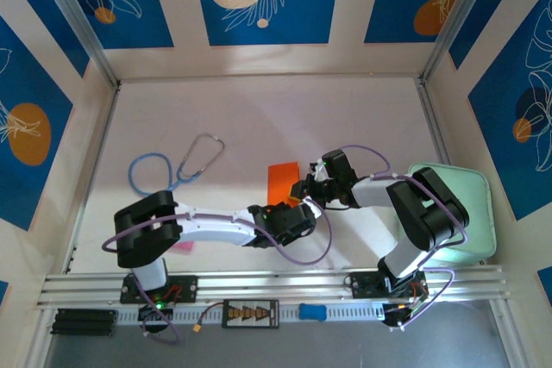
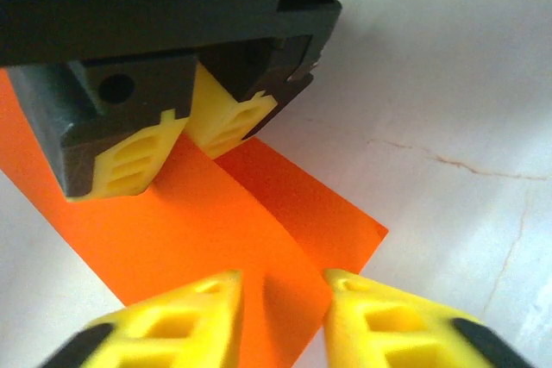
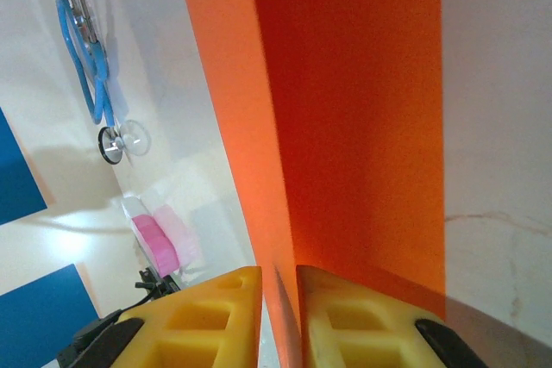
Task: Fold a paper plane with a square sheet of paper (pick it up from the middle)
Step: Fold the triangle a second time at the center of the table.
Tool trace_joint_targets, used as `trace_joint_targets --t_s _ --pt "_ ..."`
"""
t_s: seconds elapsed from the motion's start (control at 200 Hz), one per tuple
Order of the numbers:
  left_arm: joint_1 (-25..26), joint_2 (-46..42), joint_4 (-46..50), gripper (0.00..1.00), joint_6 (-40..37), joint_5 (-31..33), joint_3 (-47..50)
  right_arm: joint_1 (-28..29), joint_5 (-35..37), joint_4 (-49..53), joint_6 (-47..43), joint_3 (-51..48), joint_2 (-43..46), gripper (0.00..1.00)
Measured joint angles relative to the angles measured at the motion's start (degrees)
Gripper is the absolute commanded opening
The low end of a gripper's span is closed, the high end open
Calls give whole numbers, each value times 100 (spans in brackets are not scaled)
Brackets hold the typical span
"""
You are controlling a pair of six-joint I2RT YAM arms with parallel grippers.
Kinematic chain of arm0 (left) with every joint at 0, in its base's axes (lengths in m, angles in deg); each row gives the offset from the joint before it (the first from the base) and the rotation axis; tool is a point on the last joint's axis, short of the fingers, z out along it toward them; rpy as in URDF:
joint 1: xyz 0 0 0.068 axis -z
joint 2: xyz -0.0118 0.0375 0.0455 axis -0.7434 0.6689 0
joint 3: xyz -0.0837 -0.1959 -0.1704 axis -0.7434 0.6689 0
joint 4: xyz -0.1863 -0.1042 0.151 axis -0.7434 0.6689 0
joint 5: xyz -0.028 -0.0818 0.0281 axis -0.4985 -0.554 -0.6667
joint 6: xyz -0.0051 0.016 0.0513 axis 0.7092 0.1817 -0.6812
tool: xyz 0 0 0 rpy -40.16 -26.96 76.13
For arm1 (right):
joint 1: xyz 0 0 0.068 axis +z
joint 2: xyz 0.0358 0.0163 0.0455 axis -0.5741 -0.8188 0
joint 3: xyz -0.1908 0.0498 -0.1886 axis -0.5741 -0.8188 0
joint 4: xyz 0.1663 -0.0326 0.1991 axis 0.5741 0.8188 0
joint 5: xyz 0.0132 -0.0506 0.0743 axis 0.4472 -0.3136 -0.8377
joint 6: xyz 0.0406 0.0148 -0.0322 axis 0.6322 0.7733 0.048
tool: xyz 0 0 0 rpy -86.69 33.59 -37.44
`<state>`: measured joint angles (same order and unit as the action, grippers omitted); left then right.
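Note:
The square sheet of paper (image 1: 281, 180) is bright orange and lies mid-table, with one long flap folded up (image 2: 198, 221). My right gripper (image 3: 278, 277) is part open around the raised fold edge; in the left wrist view its yellow fingers (image 2: 129, 161) are at the far side of the sheet. My left gripper (image 2: 285, 286) stands at the sheet's near corner, jaws apart, with the lifted flap edge running between them and brushing the right-hand finger. From above, the left gripper (image 1: 297, 206) and right gripper (image 1: 309, 185) meet at the sheet's near right edge. The paper plane is out of view.
A blue stethoscope (image 1: 177, 165) lies to the left of the sheet. A small pink block (image 3: 155, 243) sits near the left arm's base. A pale green tray (image 1: 473, 204) stands at the right, partly under the right arm. Walls enclose the table.

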<state>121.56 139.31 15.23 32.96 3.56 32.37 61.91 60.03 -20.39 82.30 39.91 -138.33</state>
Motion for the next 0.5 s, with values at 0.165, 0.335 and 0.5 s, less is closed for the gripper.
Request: trace_joint_targets --t_s 0.165,0.335,0.5 --pt "-2 -2 2 2 44 -22 0 -2 11 44 2 -2 20 20" --pt "-109 -50 2 0 136 -363 0 -28 162 221 -4 -20 247 30" --pt "-527 -422 -105 0 516 -1283 79 -114 570 723 -120 -109 894 45"
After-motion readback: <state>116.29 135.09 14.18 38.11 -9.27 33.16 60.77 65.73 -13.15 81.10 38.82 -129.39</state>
